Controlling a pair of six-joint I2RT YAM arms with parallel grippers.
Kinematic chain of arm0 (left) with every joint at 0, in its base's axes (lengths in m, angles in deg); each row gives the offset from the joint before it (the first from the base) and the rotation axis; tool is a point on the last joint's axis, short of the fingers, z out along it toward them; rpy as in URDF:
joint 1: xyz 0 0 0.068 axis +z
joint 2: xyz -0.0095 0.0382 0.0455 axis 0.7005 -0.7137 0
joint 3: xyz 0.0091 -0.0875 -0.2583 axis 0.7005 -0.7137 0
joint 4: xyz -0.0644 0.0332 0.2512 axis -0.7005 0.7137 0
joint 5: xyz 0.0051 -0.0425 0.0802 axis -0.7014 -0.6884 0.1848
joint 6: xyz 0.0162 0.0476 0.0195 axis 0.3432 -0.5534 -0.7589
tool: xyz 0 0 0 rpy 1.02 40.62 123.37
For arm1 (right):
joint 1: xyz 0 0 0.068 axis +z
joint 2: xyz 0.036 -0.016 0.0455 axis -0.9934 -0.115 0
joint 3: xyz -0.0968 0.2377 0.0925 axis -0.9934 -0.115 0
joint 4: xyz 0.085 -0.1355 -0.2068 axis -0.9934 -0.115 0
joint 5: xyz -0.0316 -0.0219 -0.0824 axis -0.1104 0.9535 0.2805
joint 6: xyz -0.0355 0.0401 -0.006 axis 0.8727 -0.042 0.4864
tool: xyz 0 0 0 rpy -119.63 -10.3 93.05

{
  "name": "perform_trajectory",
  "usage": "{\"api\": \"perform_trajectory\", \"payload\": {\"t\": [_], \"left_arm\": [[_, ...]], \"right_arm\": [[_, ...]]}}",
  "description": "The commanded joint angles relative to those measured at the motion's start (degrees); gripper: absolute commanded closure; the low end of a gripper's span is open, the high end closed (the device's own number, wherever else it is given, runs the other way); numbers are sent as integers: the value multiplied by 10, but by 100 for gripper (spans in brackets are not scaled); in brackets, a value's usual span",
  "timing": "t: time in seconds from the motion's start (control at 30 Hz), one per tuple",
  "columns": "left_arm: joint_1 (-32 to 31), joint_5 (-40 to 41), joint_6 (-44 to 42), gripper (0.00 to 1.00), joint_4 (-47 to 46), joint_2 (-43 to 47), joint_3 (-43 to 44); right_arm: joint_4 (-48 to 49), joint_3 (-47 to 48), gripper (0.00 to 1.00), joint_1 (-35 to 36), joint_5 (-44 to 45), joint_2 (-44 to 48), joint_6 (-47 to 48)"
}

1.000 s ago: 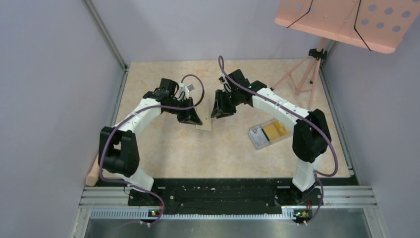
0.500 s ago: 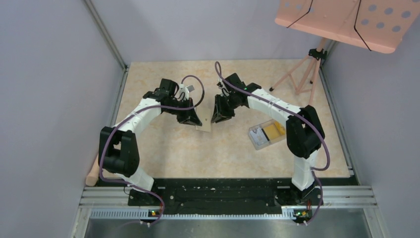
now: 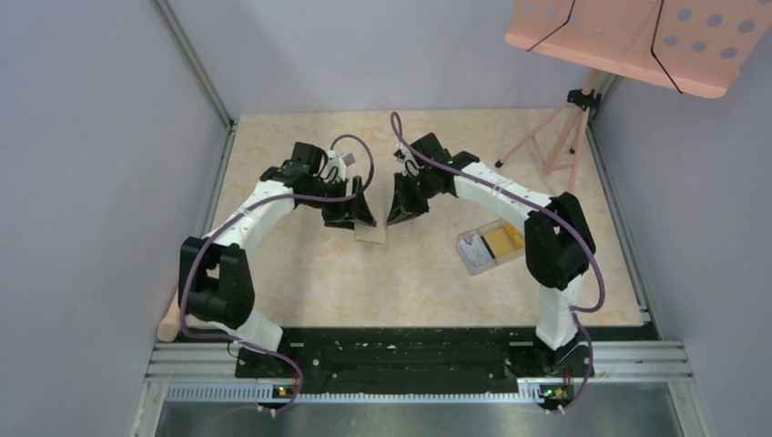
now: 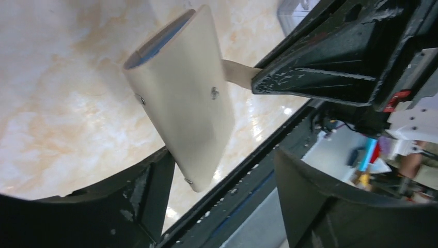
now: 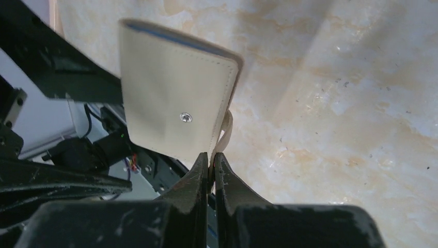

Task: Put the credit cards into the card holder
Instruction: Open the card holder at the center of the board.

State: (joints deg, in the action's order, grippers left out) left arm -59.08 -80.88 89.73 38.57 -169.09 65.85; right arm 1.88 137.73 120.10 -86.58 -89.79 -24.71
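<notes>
Pinching the narrow strap tab [image 4: 237, 72] of the small beige-tan folding card holder [image 5: 170, 98], the right hand [image 5: 209, 157] has its two black fingers pressed together with only the tab between them.

1. Left hand [image 4: 222, 157]: fingers spread wide. The card holder's lower end lies just beside one finger [image 4: 152, 188]; the other finger stands well apart from it, so nothing is clamped.
2. Card holder orientation, left wrist view: the long axis runs from 11 o'clock to 5 o'clock. The blue-lined open edge points to 11 o'clock.
3. Card holder orientation, right wrist view: the outer face with the small metal snap dot [image 5: 186, 118] faces the camera, the blue-lined edge lies at 12 o'clock and the tab leaves at 5 o'clock.
4. Top view: the card holder sits between the two hands near the centre of the marbled beige table [image 3: 300, 264]. Contact with the table cannot be determined.
5. Golden-yellow flat credit cards [image 3: 503, 240] lie inside a clear rectangular plastic box [image 3: 471, 258], at 4 o'clock from the card holder, well apart.
</notes>
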Motion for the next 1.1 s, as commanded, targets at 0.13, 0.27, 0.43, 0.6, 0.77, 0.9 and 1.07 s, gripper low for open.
{"api": "perform_trajectory", "payload": {"t": [0.13,0.27,0.43,0.6,0.77,0.9,1.07], "left_arm": [[6,127,-50,21,-82,126,10],[10,129,-74,20,-124,151,3],[18,171,-100,20,-119,173,4],[22,252,-99,20,-138,207,-28],[23,185,-123,21,-143,205,-32],[23,79,-162,21,-171,204,-45],[24,-33,-222,21,-204,187,-66]], "right_arm": [[-29,112,100,-5,-131,35,129],[-48,137,100,-6,-168,36,154],[-49,140,100,-11,-180,52,162],[-49,137,100,-30,-188,73,161],[-50,144,100,-36,-242,75,161],[-50,142,100,-37,-290,73,160],[-50,145,100,-39,-340,73,160]]}}
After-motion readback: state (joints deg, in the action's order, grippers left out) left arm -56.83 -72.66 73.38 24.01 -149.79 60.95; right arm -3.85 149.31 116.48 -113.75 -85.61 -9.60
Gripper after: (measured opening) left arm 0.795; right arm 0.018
